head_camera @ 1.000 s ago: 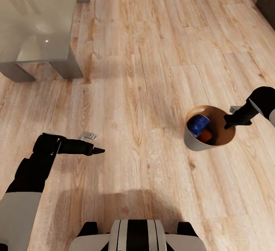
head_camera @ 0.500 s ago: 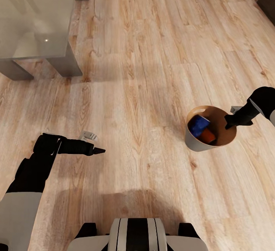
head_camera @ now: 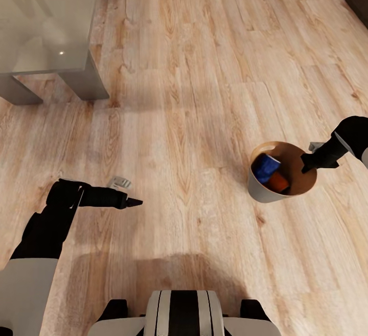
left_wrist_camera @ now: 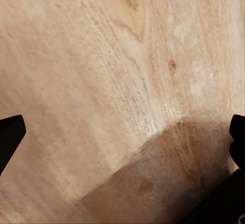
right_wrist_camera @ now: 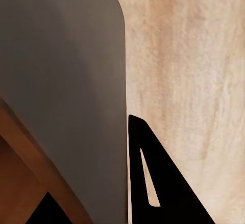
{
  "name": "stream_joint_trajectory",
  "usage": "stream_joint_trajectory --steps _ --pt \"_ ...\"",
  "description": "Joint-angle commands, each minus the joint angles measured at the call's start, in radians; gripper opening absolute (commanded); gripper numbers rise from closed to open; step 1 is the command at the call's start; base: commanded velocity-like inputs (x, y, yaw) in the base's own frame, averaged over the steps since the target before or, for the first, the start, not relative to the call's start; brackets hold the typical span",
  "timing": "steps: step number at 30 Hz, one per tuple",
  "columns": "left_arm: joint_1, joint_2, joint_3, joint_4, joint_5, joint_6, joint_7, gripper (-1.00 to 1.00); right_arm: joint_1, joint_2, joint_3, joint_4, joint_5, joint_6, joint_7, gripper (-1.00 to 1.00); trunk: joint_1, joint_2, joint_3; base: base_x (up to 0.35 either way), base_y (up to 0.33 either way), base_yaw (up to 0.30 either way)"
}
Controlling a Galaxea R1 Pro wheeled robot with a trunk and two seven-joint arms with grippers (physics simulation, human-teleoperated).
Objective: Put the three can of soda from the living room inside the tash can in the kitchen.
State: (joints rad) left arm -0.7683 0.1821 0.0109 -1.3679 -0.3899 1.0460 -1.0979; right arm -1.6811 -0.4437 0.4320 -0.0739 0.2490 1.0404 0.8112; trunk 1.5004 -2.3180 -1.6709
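Pale wooden plank floor (head_camera: 194,95) runs under the robot, with a glass-topped coffee table (head_camera: 46,24) standing well apart from the trash can (head_camera: 263,190). At the bin's rim the right claw (head_camera: 306,162) is clenched on the wall, one finger (right_wrist_camera: 158,183) outside the grey wall and the other inside against the brown, while the left claw (head_camera: 134,202) hangs over bare floor, well apart from the bin, its fingers (left_wrist_camera: 10,137) spread wide and holding nothing. Inside the bin lie a blue soda can (head_camera: 266,166) and, just beside it, an orange soda can (head_camera: 278,182); I cannot tell whether a third can lies there.
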Motion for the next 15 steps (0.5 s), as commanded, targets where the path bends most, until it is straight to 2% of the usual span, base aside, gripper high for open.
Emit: stream_joint_trajectory --steps 1,13,15 --pt "0.000 0.000 0.000 -0.002 0.000 0.000 0.000 1.00 0.000 0.000 -0.009 0.000 -0.014 0.007 0.005 -1.00 0.000 0.000 0.000 0.000 0.000 0.000" --pt "0.021 -0.003 -0.001 -0.025 -0.001 -0.001 0.001 1.00 -0.001 -0.008 -0.009 0.000 -0.014 0.007 0.005 -1.00 0.046 -0.084 -0.038 0.000 0.000 0.000" --pt "0.025 -0.003 -0.001 -0.026 -0.001 -0.001 0.001 1.00 0.000 -0.010 -0.009 0.000 -0.014 0.007 0.005 -1.00 0.046 -0.084 -0.038 0.000 0.000 0.000"
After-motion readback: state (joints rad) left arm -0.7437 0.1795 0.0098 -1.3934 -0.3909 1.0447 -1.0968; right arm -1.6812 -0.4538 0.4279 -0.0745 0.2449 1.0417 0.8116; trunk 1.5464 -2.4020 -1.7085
